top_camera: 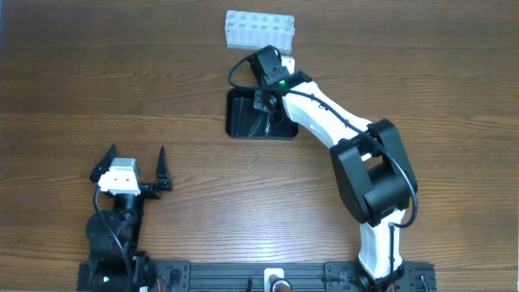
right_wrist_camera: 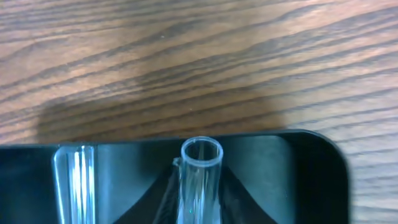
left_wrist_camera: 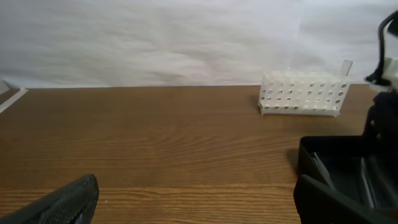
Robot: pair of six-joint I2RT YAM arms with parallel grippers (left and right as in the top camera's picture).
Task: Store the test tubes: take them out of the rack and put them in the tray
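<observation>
While a tube (right_wrist_camera: 201,167) is being released upright by the right gripper (top_camera: 261,104), tray (top_camera: 237,123) just below its jaws, the left gripper (top_camera: 135,153) is spread wide, empty.

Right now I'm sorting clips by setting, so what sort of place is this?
Probably a robot test bench set up for lab chores: a wooden table, a white tube rack and a black tray holding test tubes.

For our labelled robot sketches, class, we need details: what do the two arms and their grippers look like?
The left arm is black with a white wrist block; the left gripper has two black pointed fingers. The right arm has white links, bulky black joints, a looping black cable and a green light near its wrist; the right gripper is black.
</observation>
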